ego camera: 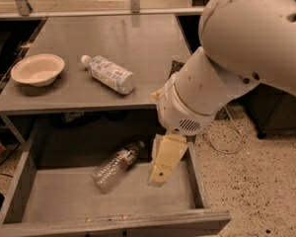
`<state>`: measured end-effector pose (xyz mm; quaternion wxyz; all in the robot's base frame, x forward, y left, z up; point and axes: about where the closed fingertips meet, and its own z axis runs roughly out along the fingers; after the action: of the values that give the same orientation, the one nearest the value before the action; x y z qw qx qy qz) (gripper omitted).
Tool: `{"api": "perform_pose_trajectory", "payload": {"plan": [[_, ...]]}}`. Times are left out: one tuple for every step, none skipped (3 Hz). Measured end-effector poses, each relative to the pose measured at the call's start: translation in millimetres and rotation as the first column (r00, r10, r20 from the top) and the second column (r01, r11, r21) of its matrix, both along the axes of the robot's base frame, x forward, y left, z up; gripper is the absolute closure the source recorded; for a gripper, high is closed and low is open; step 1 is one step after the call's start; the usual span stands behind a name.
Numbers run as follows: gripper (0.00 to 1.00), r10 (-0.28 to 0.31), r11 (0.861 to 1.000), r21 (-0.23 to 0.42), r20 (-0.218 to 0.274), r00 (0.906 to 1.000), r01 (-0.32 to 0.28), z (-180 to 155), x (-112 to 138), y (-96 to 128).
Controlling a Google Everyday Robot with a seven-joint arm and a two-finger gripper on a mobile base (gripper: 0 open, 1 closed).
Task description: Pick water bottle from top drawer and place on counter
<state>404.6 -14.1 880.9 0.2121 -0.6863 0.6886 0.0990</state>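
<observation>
- We see the gripper hanging over the right part of the open drawer, pointing down at its floor.
- We cannot tell how the gripper is set, and it holds nothing that we can make out.
- The water bottle lies on its side in the drawer, just left of the gripper and apart from it, with its cap toward the far right.
- The counter stands above the far end of the drawer.
- On the counter we find a cream bowl at the left and a labelled bottle lying on its side near the middle.
- The big cream arm fills the right side, over a speckled floor.
</observation>
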Motion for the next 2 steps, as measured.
{"api": "perform_pose_trajectory", "payload": {"plan": [[0.0,0.036,0.999,-0.01,-0.007,0.9993,-0.037,-34,2,25],[0.0,0.058,0.998,-0.009,-0.027,0.998,-0.058,-71,14,42]]}}
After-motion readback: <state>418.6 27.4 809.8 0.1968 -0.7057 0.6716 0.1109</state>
